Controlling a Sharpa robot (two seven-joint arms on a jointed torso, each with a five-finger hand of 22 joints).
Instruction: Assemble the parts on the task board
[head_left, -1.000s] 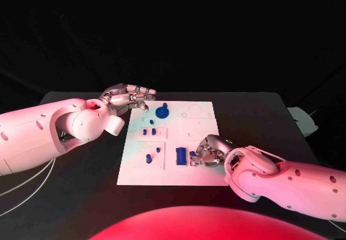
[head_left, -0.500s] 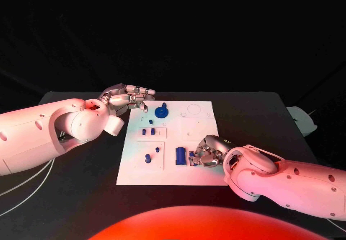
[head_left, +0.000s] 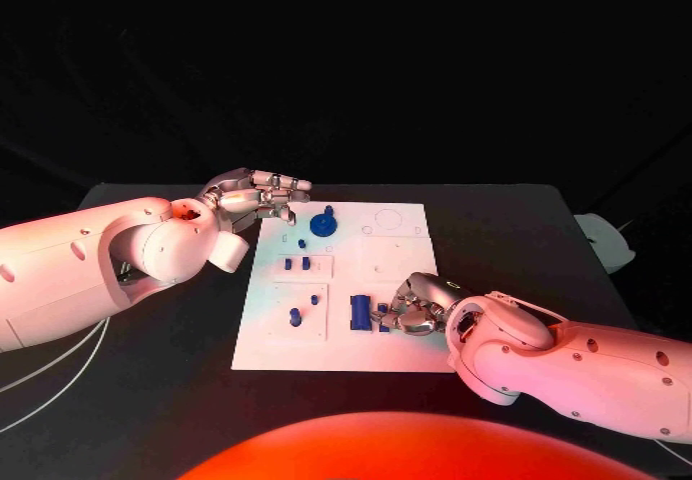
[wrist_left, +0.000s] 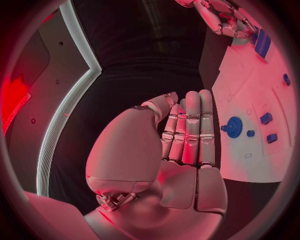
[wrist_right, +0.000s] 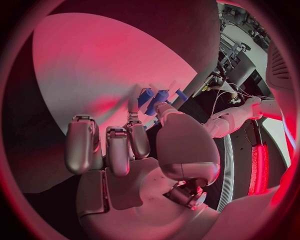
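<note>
My right hand (head_left: 415, 307) sat lower-centre of the head frame on the white task board (head_left: 397, 355), fingers curled down by a small blue peg (wrist_right: 145, 96) just beside the tall blue block (head_left: 359, 311). Couldn't tell whether I actually pinched it. Left hand (head_left: 260, 195), upper left off the board's corner, was flat w/ fingers together, holding nothing. Blue gear (head_left: 325, 225) lay near it. Parts looked light, stiff, prob. slick plastic; I'd take the peg by its sides.

Black table (head_left: 159, 380), white cables (head_left: 43, 385).
</note>
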